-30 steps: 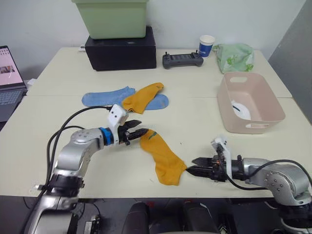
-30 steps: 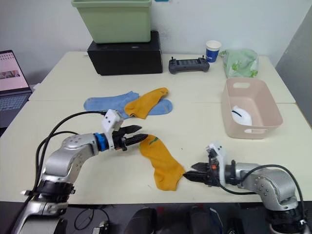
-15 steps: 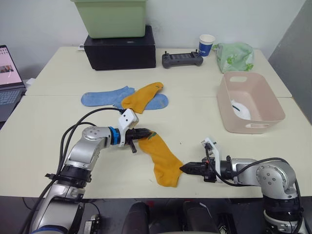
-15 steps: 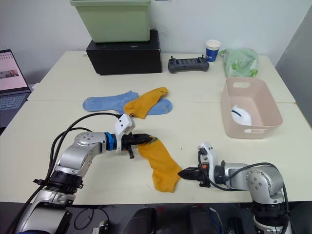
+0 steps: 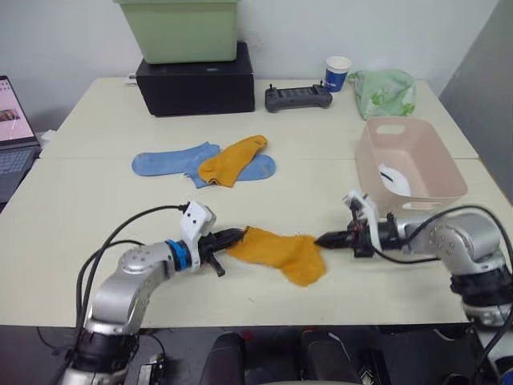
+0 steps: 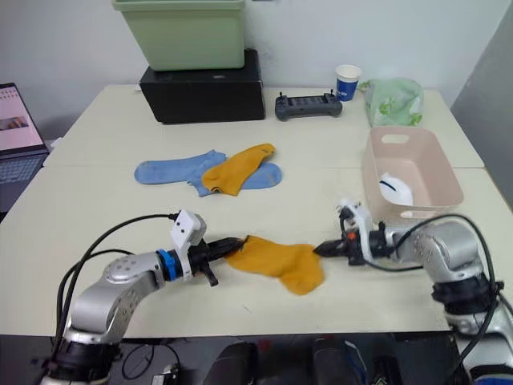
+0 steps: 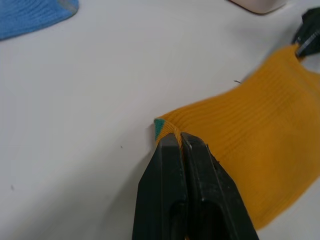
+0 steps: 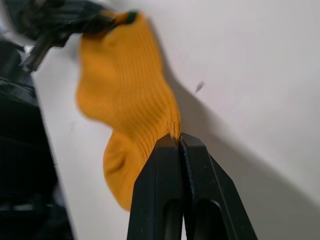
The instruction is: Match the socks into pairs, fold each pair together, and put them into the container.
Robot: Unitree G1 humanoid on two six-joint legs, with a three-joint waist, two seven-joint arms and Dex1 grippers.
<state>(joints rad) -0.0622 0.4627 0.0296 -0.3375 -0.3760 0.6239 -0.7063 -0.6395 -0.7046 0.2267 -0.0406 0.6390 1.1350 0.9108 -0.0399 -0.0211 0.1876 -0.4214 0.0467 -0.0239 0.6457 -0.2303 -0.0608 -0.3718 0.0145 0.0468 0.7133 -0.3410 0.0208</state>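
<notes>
Wrist views give us what the head views cannot: in the left wrist view the left claw is pinched tight on the cuff of the mustard-orange sock, right beside its small green mark, and in the right wrist view the right claw is clamped on the sock's opposite edge. From the head views we see that sock stretched between the two claws near the front of the table, its toe end sagging toward the front edge. Our left arm reaches in low from the left with the forearm nearly level; our right arm comes in low from the right, pointing back at the left claw.

Farther back lie two light blue socks with the second mustard-orange sock across them. The pale pink tub stands at the right, near the right arm, with a white sock inside. Behind are a black box carrying a pale green bin, a controller and a paper cup.
</notes>
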